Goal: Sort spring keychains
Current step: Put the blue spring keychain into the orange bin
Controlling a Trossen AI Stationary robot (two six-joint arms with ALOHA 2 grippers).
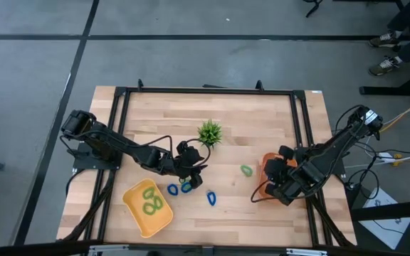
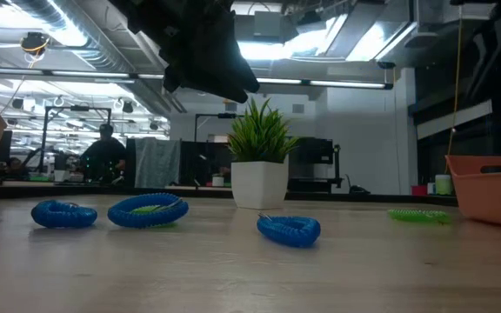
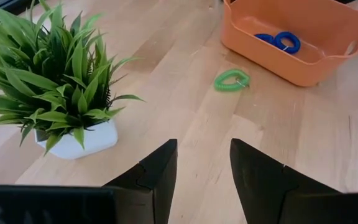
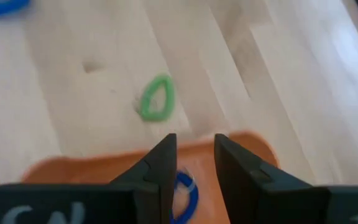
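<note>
Three blue spring keychains lie on the table in the high view: two [image 1: 173, 189] [image 1: 186, 187] near the yellow tray [image 1: 135, 213], one [image 1: 211, 198] farther right. A light green one [image 1: 246, 170] lies flat beside the orange tray [image 1: 267, 158]. The yellow tray holds green keychains [image 1: 151, 201]. The orange tray holds blue ones [image 3: 278, 40]. My left gripper [image 1: 193, 169] hovers open above the table, between the plant and the two blue rings, holding nothing [image 3: 202, 180]. My right gripper [image 4: 194, 174] is open over the orange tray, with a blue ring [image 4: 184, 191] lying in the tray below it.
A small spiky green plant [image 1: 209, 132] in a white pot stands mid-table, just beyond my left gripper. A black frame rail [image 1: 205, 91] runs around the tabletop. Bare wood lies between the two trays and toward the near edge.
</note>
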